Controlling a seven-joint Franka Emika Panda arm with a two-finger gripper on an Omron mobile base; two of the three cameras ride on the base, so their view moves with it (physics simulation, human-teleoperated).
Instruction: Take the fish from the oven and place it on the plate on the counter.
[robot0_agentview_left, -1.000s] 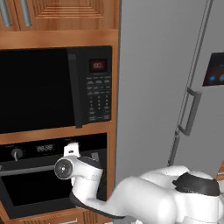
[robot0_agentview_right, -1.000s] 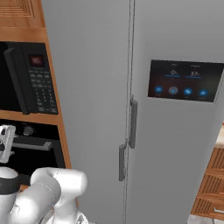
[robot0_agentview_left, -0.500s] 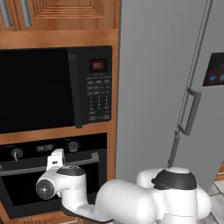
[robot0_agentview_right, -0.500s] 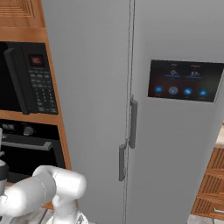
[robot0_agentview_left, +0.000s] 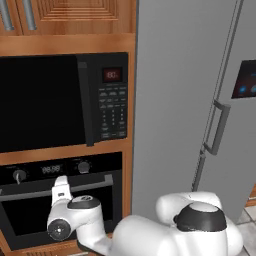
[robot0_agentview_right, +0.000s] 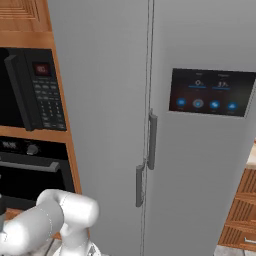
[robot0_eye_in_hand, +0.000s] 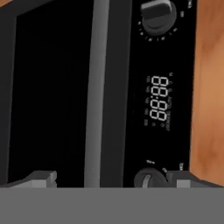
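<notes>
We're barely started: oven (robot0_agentview_left: 60, 200) door's shut, so the fish must be inside, out of sight. Our gripper (robot0_eye_in_hand: 116, 177) hangs released at the bar handle (robot0_eye_in_hand: 95, 87), grabbing nothing.

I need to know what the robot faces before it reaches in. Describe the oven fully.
The oven is a black built-in unit set in wooden cabinetry, directly under the microwave. Its glossy control strip carries two round knobs with a small digital display between them. A long silver bar handle runs across the top of the dark glass door, which is shut. The open gripper hovers close in front of the handle, rolled sideways, not touching it. Nothing inside can be made out.
</notes>
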